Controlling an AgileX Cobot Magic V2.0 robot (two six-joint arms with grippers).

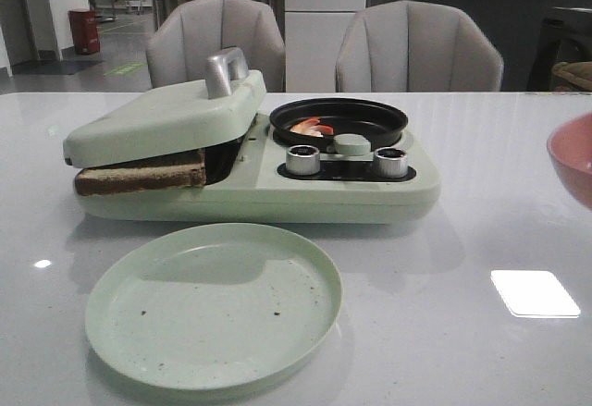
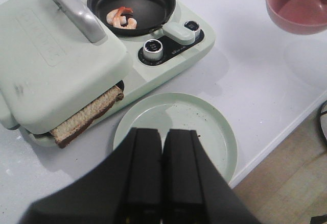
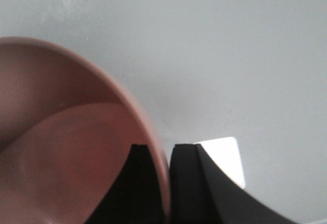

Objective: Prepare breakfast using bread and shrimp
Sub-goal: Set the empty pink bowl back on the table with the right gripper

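The bread (image 1: pixel 141 173) lies in the pale green breakfast maker (image 1: pixel 277 189), under its lowered lid (image 1: pixel 157 115); its brown crust edge sticks out, also in the left wrist view (image 2: pixel 87 116). The shrimp (image 1: pixel 312 128) lie in the small black pan (image 1: pixel 339 121), also seen in the left wrist view (image 2: pixel 122 18). My left gripper (image 2: pixel 163 134) is shut and empty, above the pale green plate (image 2: pixel 176 127). My right gripper (image 3: pixel 167 150) is shut on the rim of the pink bowl (image 3: pixel 56 142), held above the table at the right edge of the front view (image 1: pixel 572 158).
The green plate (image 1: pixel 215 304) sits in front of the maker with a few crumbs. Two silver knobs (image 1: pixel 302 159) face front. A silver handle (image 1: pixel 225 70) tops the lid. Two chairs (image 1: pixel 418 50) stand behind the table. The table's edge (image 2: pixel 278 137) is near the plate.
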